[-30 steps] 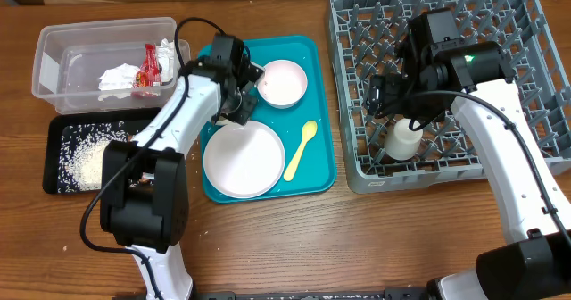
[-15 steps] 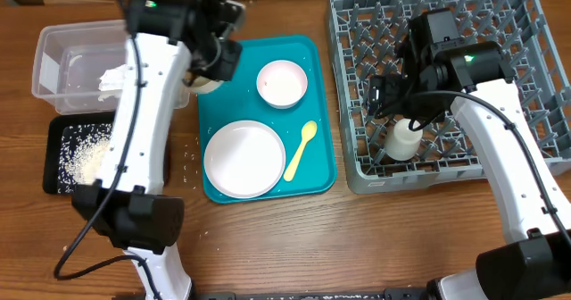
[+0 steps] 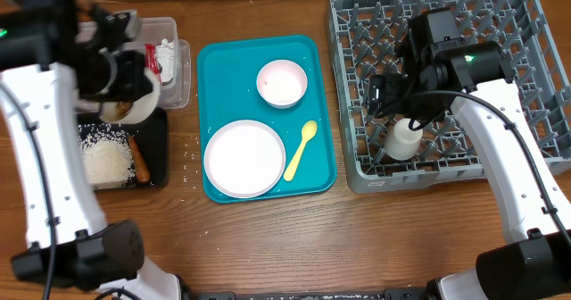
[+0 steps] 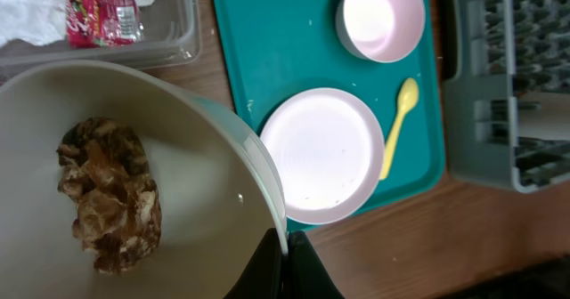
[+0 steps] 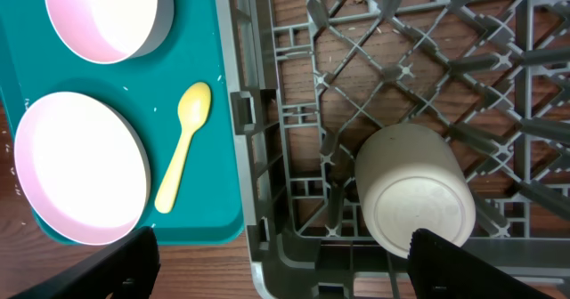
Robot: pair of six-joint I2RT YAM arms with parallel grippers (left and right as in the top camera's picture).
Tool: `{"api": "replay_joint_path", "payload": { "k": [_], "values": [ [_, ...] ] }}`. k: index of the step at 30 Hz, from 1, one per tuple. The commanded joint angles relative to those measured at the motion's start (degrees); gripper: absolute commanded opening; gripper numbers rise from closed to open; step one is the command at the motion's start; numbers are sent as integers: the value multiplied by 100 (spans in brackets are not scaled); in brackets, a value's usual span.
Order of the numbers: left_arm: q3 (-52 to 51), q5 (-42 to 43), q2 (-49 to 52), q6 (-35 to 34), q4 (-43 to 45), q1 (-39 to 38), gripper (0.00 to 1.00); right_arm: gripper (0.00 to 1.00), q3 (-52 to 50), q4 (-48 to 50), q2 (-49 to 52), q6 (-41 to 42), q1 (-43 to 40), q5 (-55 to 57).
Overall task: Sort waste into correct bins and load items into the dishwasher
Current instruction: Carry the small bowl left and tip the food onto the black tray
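Note:
My left gripper point(image 3: 134, 86) point(image 4: 285, 254) is shut on the rim of a small white bowl point(image 3: 134, 108) point(image 4: 187, 157) holding a brown crumbly lump point(image 4: 111, 192). It holds the bowl above the black tray point(image 3: 159, 148), near the clear tub point(image 3: 181, 72). The tray holds white rice point(image 3: 105, 162) and an orange-red stick point(image 3: 140, 162). The tub holds a red wrapper point(image 4: 102, 14) and a napkin point(image 4: 31, 10). My right gripper point(image 3: 397, 99) point(image 5: 294, 263) is open above the upturned white cup point(image 3: 404, 139) point(image 5: 414, 188) in the grey dish rack point(image 3: 526, 68).
The teal tray point(image 3: 321, 68) holds a second white bowl point(image 3: 282, 83), the round plate point(image 3: 244, 159) and the yellow spoon point(image 3: 301, 150). A few rice grains lie on the wood left of the teal tray. The rack's pegs slant around the cup.
My left arm has lifted the bowl off the teal tray and swung it left, past the clear tub to above the black tray. The right arm has not moved.

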Motion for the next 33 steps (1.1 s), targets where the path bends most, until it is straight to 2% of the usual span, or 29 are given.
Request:
{"api": "replay_joint_path", "payload": {
  "k": [1, 8, 13, 21, 29, 33],
  "values": [
    [-632, 1720, -160, 1196, 0, 772, 4, 91, 109, 26, -92, -2, 2, -35],
    [-2326, 4186, -157, 3021, 140, 2343, 4, 91, 109, 13, -92, 0, 2, -37],
    [-3543, 5289, -155, 3746, 450, 3209, 4, 91, 109, 15, -92, 2, 2, -39],
    [-5270, 6894, 15, 3753, 1908, 4033, 4, 91, 109, 15, -92, 0, 2, -37],
    [-5499, 6944, 501, 3261, 2218, 4052, 4, 91, 109, 15, -92, 2, 2, -37],
    [-5497, 6946, 505, 2697, 2312, 4052, 4, 91, 109, 15, -92, 2, 2, -37]
  ]
}}
